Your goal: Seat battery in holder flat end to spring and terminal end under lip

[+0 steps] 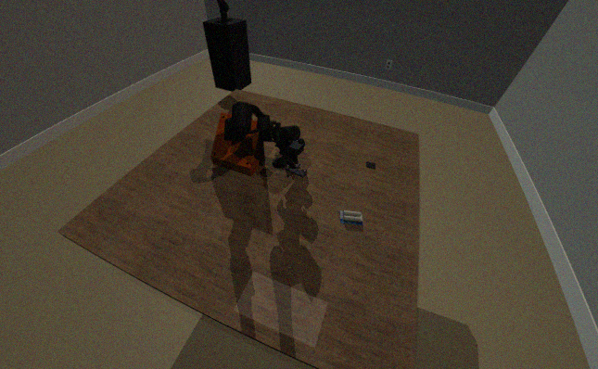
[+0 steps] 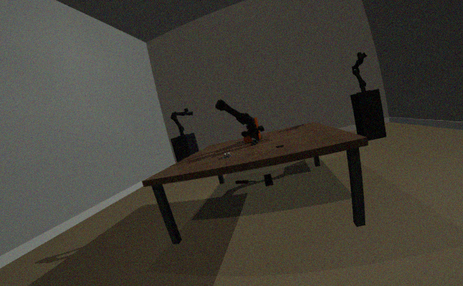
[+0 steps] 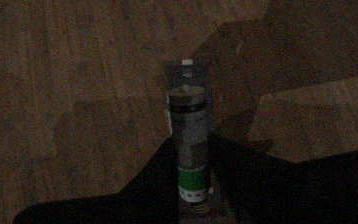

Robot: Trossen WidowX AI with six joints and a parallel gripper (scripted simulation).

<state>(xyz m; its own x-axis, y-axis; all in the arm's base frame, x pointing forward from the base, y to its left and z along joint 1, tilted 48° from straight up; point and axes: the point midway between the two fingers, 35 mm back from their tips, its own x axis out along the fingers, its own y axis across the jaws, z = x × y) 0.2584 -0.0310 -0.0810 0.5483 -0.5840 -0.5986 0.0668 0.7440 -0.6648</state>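
Observation:
My gripper (image 1: 294, 168) (image 2: 253, 141) (image 3: 188, 141) is shut on the battery (image 1: 298, 172) (image 3: 190, 125). The battery is a grey cylinder with a green and white band near the fingers and a dark ring near its far end. It sticks out forward from the fingers, low over the wooden table (image 1: 157, 218) (image 2: 301, 144), close to the arm's orange base (image 1: 231, 155). A white and blue object (image 1: 351, 217) (image 2: 226, 154) lies on the table well away from the gripper, toward the front right in the top view. The wrist view shows the holder under the battery.
A small dark block (image 1: 370, 165) (image 2: 279, 146) lies on the table to the right of the gripper. A black box on a stand (image 1: 227, 53) (image 2: 367, 113) is behind the table, and another (image 2: 184, 145) stands by the wall. Small objects (image 2: 266, 180) lie on the floor under the table.

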